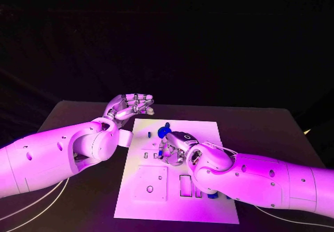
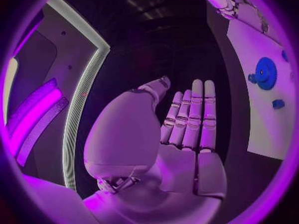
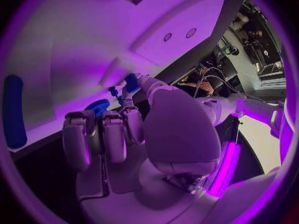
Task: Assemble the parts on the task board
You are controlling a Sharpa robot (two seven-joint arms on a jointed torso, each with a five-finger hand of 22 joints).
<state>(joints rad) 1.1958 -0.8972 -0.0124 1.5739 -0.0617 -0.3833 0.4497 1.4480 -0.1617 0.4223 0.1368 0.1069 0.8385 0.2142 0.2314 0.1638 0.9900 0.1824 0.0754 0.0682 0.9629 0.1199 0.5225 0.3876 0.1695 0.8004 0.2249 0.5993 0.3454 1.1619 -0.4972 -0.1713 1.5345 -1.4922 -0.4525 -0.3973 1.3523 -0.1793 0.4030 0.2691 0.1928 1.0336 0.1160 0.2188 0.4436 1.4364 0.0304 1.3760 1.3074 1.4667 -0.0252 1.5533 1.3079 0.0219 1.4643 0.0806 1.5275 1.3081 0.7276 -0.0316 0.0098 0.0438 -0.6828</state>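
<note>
The white task board (image 1: pixel 174 208) lies in the middle of the black table. A blue gear (image 1: pixel 163 130) stands on its far part. My right hand (image 1: pixel 179 148) hovers low over the board just in front of the gear, fingers curled. In the right wrist view its thumb and a finger pinch a small blue part (image 3: pixel 131 82) next to the gear (image 3: pixel 96 106). My left hand (image 1: pixel 129 107) is raised off the table beyond the board's far left corner, holding nothing. The left wrist view shows its fingers (image 2: pixel 193 114) straight and empty, with the gear (image 2: pixel 266 73) on the board (image 2: pixel 249 99).
A long blue piece (image 3: pixel 14 112) lies on the board in the right wrist view. More blue pieces (image 1: pixel 213 195) sit by the board's near right side, partly hidden under my right forearm. A small blue part (image 2: pixel 278 103) sits near the gear. Bare black table (image 1: pixel 271 130) surrounds the board.
</note>
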